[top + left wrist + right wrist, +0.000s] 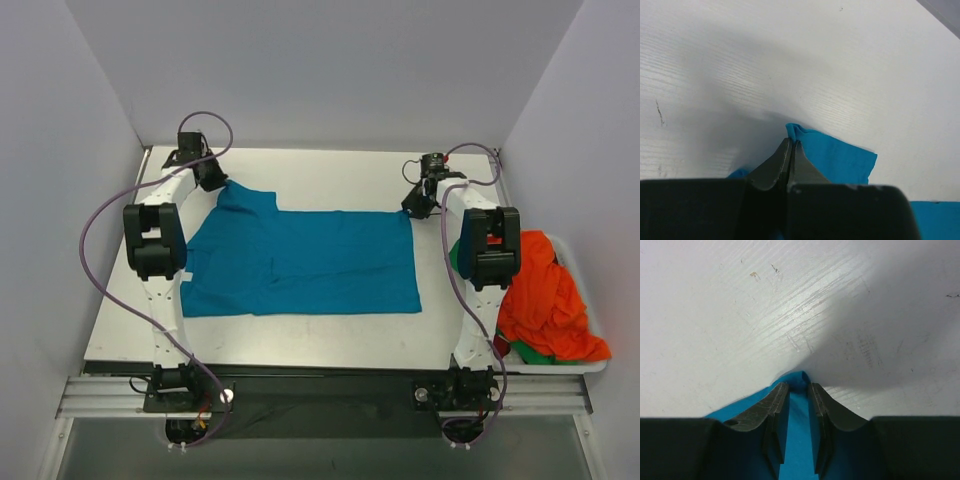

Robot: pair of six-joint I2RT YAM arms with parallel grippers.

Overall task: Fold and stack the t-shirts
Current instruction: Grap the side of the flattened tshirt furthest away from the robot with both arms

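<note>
A teal-blue t-shirt (300, 265) lies spread flat across the middle of the white table (330, 170). My left gripper (212, 180) is at its far left corner, shut on a pinch of the teal cloth (840, 157); the left wrist view shows the jaws (791, 141) pressed together with the cloth edge sticking out past the tips. My right gripper (415, 205) is at the far right corner. In the right wrist view its jaws (799, 386) stand a little apart, with the teal corner (799, 440) bunched between the tips.
An orange-red t-shirt (545, 295) is heaped in a white bin (575, 262) at the table's right edge, with green cloth (530, 352) showing under it. Grey walls close in on the left, back and right sides.
</note>
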